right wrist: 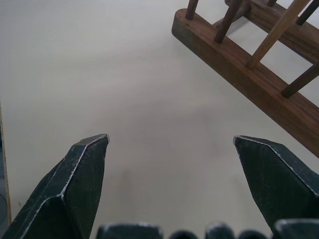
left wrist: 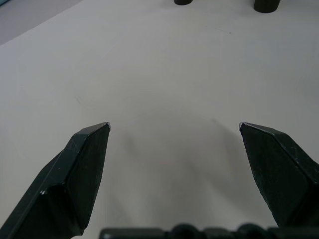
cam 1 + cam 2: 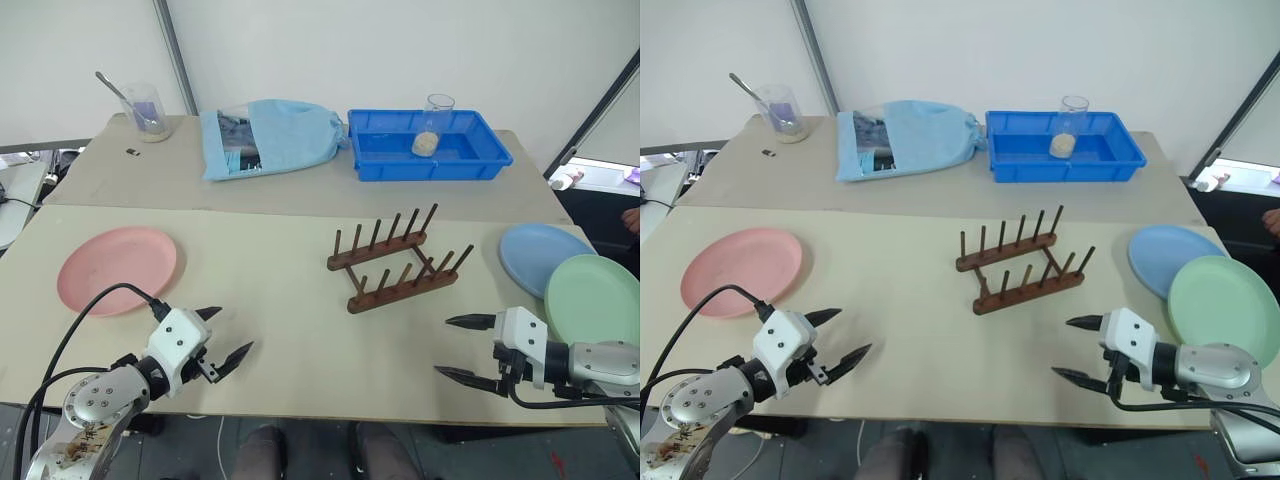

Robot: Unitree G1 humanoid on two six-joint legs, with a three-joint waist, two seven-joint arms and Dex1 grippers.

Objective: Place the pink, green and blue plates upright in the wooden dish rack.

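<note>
Head view, rack: the wooden dish rack stands mid-table, bare.
Head view, plates: the pink plate lies flat far left; the blue plate and green plate overlap far right.
Left wrist view: the left gripper hovers over bare table, fingers spread apart.
Right wrist view: the right gripper is spread wide near the rack's base bar.

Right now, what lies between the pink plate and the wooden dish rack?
Nothing: in the left eye view, only bare table separates the pink plate from the wooden dish rack.
</note>
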